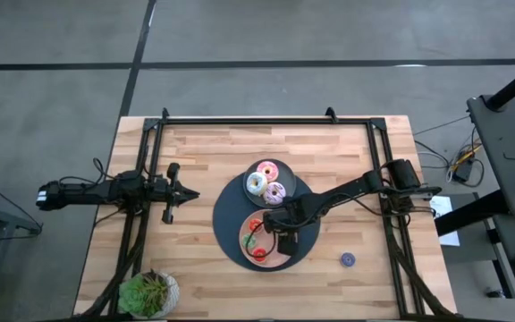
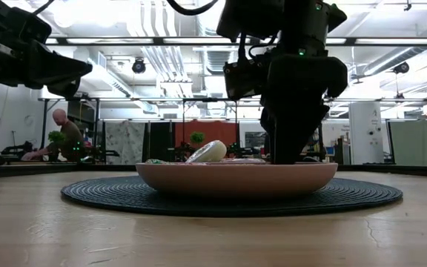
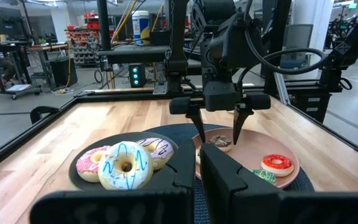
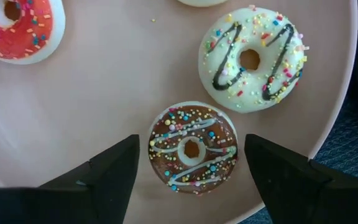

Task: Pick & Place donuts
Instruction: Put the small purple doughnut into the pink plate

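The bench is pale wood with a dark rail round its edges, and most of its top is bare, so there is lots of room to move on the left and at the far side. A round dark mat lies near the middle. On it sit a dark plate and, just beside it, a pink plate. The right gripper hangs low over the pink plate, and its jaws stand wide apart with nothing held. A brown donut lies flat on the pink plate right between the two jaws, not touching either one. It is a round ring, so it has no long side, and its hole points straight up. It has white wavy lines and tiny dots of many colours on top. Near it, closer to the plate's rim, lies a white donut with dark lines and sprinkles. A red donut lies well apart from both, and a green donut lies just beside it. On the dark plate three bigger donuts sit close together: a pink one, a white one with blue lines, and a lilac one. A small blue donut lies alone on the bare wood near the right rail. A plant stands at the near left corner. The left gripper waits over the left side of the bench, and its jaws are pressed together.
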Controlling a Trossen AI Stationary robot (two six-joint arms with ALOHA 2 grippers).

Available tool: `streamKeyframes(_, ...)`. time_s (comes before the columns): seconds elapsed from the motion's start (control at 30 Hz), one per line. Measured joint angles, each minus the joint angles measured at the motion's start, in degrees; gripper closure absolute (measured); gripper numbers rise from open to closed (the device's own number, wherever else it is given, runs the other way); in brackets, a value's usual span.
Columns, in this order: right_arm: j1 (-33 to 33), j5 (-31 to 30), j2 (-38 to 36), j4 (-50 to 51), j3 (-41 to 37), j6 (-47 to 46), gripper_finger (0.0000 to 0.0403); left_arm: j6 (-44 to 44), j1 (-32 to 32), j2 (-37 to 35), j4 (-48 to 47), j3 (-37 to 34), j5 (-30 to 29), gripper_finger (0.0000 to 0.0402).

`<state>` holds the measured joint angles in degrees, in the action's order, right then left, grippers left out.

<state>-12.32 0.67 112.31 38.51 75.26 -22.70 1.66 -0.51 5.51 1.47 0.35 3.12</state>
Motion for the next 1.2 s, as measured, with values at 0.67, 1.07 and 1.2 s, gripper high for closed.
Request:
streamKeyframes(0.67,-2.3,0.7,-17.0,4.9,-0.4,0.9,0.0111,0.0,0.0,0.0,0.0,0.0,0.0,0.0402)
streamKeyframes(1.07,-8.8,-4.3,-30.0,5.2,-11.1,0.9,0.0112,0.0,0.0,0.0,0.0,0.0,0.0,0.0402)
streamKeyframes(1.2,-12.5,-4.3,-35.4,5.0,-15.9,0.9,0.0108,0.0,0.0,0.0,0.0,0.0,0.0,0.0402)
